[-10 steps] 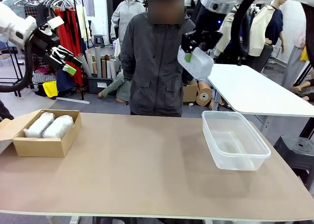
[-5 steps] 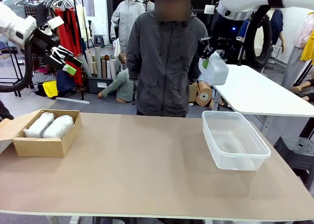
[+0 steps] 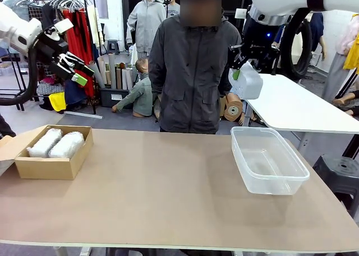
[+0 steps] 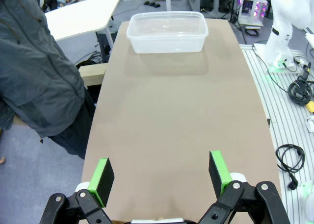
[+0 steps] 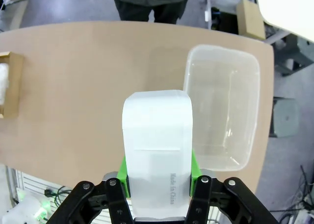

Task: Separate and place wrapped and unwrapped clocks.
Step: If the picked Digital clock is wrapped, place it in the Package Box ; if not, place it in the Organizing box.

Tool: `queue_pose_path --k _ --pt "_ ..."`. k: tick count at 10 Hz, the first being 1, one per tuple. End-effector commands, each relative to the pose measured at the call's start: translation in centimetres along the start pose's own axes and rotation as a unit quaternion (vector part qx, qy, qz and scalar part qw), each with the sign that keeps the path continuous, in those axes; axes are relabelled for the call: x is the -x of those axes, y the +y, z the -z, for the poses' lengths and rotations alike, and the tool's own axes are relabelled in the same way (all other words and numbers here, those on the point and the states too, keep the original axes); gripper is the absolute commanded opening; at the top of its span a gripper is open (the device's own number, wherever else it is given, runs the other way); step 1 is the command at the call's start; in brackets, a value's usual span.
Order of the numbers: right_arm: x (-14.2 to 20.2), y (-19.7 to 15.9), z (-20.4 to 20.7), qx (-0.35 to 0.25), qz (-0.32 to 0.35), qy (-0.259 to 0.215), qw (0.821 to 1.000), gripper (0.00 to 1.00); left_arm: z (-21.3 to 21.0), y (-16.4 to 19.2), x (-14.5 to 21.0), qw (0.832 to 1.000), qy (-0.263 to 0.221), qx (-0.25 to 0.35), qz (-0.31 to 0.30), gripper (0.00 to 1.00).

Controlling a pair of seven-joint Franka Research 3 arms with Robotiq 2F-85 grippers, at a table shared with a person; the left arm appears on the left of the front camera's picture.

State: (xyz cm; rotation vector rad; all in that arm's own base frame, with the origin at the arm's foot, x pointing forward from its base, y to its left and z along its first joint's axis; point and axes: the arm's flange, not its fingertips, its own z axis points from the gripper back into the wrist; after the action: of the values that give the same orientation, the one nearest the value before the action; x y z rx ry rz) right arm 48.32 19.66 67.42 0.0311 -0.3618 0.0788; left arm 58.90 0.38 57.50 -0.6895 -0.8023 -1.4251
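My right gripper (image 3: 240, 71) (image 5: 158, 177) is shut on the bare white clock (image 3: 247, 81) (image 5: 157, 150), held high in the air above the far end of the clear plastic tub (image 3: 268, 159) (image 5: 223, 104). Two bubble-wrapped clocks (image 3: 55, 143) lie side by side inside the brown cardboard box (image 3: 47, 166) at the table's left. High at the left, well above that box, my left gripper (image 3: 78, 71) (image 4: 160, 174) stands open with nothing between its green pads (image 4: 104, 177).
A person in a dark jacket (image 3: 192, 71) stands at the table's far edge, between box and tub. A white table (image 3: 291, 105) sits behind on the right. Bare brown tabletop (image 3: 162, 183) stretches between box and tub.
The right arm carried the white clock to the right, from in front of the person to above the tub's far end. The person shifted slightly right. The left arm stayed put.
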Motion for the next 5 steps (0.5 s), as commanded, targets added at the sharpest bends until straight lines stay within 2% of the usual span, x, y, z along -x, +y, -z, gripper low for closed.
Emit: queue_pose_path --k 1,5 --pt "-0.07 -0.02 -0.41 0.000 0.002 -0.005 1.000 0.00 -0.01 -0.18 -0.03 1.000 0.004 -0.002 0.001 1.00" --pt "-0.07 -0.02 -0.41 0.000 0.002 -0.005 1.000 0.00 -0.01 -0.18 -0.03 1.000 0.004 -0.002 0.001 1.00"
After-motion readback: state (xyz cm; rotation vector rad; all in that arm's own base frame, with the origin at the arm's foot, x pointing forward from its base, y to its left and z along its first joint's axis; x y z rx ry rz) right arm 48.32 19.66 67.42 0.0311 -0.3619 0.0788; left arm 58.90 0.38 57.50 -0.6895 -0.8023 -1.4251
